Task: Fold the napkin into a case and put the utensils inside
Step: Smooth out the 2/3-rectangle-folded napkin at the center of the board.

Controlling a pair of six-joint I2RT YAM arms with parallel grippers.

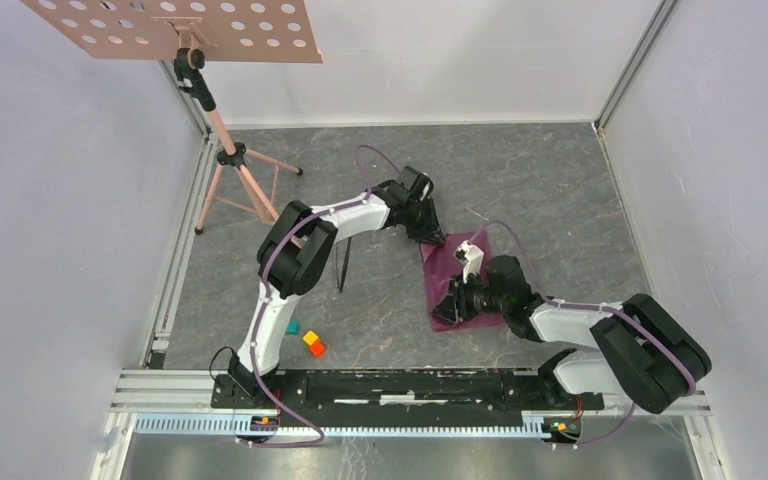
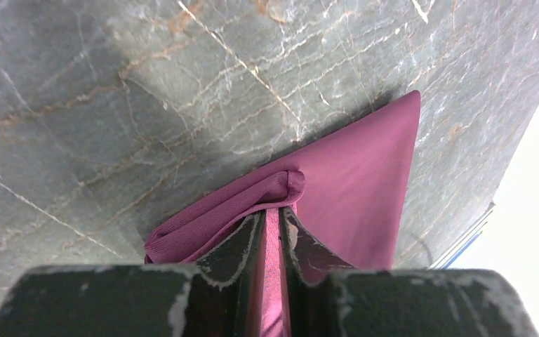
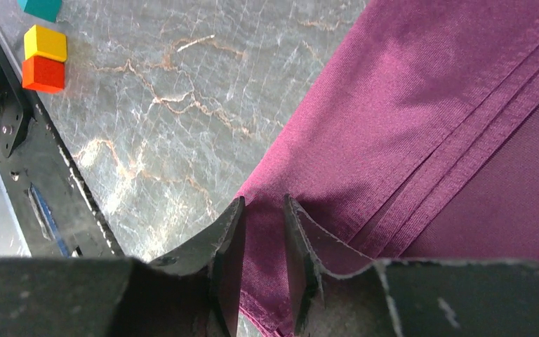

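The plum-purple napkin (image 1: 460, 275) lies folded into a broad shape on the grey marble tabletop, mid-right. My left gripper (image 1: 430, 236) is at its far left corner. In the left wrist view the left gripper (image 2: 274, 210) is shut on a raised fold of the napkin (image 2: 365, 182), with cloth pinched between the jaws. My right gripper (image 1: 453, 305) is at the near left corner. In the right wrist view the right gripper (image 3: 262, 207) has narrow jaws with the edge of the napkin (image 3: 407, 105) between them. The utensils (image 1: 340, 268) show as slim dark pieces by the left arm.
Teal (image 1: 291, 327), yellow (image 1: 310, 338) and orange (image 1: 317, 349) blocks sit near the left arm's base. The yellow block (image 3: 45, 43) and orange block (image 3: 42, 74) also show in the right wrist view. A music stand (image 1: 225, 140) stands at the back left. White walls enclose the table.
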